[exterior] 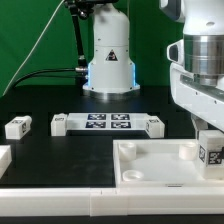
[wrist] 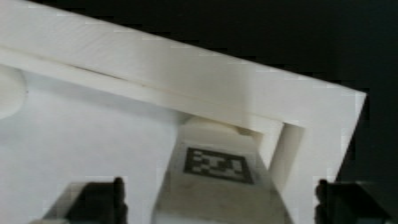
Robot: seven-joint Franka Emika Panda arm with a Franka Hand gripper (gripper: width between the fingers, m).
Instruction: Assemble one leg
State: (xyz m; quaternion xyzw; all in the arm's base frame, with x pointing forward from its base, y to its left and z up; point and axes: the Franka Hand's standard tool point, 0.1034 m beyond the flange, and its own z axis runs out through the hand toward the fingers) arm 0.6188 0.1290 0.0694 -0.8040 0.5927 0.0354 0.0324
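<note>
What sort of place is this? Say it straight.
Probably a robotics lab bench: a black table with a fixed marker board, tagged white furniture parts such as a leg and a tray-like part, and a green backdrop.

Your exterior view sits low across the table [exterior: 60,100], facing the arm's base [exterior: 108,60]. Your wrist view looks down, close, onto the tray [wrist: 160,90] corner; both share it.
</note>
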